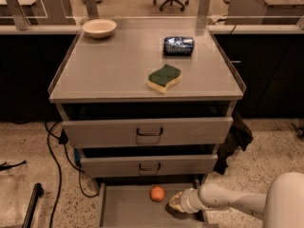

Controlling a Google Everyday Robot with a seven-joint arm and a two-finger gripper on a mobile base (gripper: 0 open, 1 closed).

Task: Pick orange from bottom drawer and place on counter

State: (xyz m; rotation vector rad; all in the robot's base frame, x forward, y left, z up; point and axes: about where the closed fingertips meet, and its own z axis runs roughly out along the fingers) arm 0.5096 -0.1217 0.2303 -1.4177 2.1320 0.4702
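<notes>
Camera view showed the gripper [175, 204] low inside the open bottom drawer [124, 209], with the single arm reaching in from 3 o'clock. The orange [157, 194] lay free on the drawer floor, just beside the gripper at roughly 10 o'clock from it, apparently not touching. How far the gripper stood open could not be told; it had no hold on the fruit. The orange being round, no long axis constrained the approach. The counter [114, 70] lay toward 12 o'clock, above the two upper drawers [147, 132].
</notes>
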